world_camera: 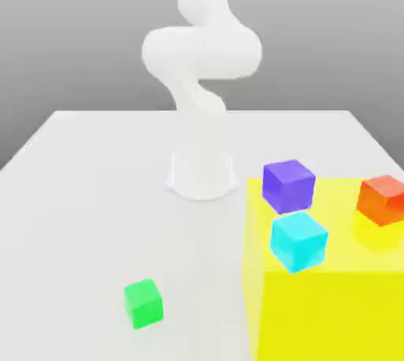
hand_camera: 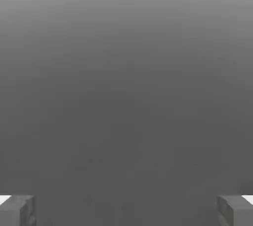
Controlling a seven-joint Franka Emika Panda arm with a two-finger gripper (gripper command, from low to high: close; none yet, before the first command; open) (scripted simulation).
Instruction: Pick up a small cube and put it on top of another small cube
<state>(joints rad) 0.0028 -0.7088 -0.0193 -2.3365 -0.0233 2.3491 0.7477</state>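
Exterior view: green cube (world_camera: 144,303) sits on the worktop (world_camera: 102,217), near its front edge, just off the yellow block's (world_camera: 331,316) left side, apart from it. Orange-red cube (world_camera: 383,200) is on top of the yellow block, toward the back edge, at the exterior view's right. Purple cube (world_camera: 288,187) is by the block's back-left corner, cyan cube (world_camera: 298,242) by its front-left corner, close together. Arm (world_camera: 201,52) rises from its base behind all this. Pick not started, by the look of it. Risks: a low carry from worktop to block top could clip the block's side or knock purple or cyan, since both sit on the likely path; an off-centre release could tip green off orange-red, whose top is small. Hand view: gripper (hand_camera: 126,212) jaws spread wide, nothing between them, plain grey beyond. That view gives jaw state; the exterior view gives the cube layout.
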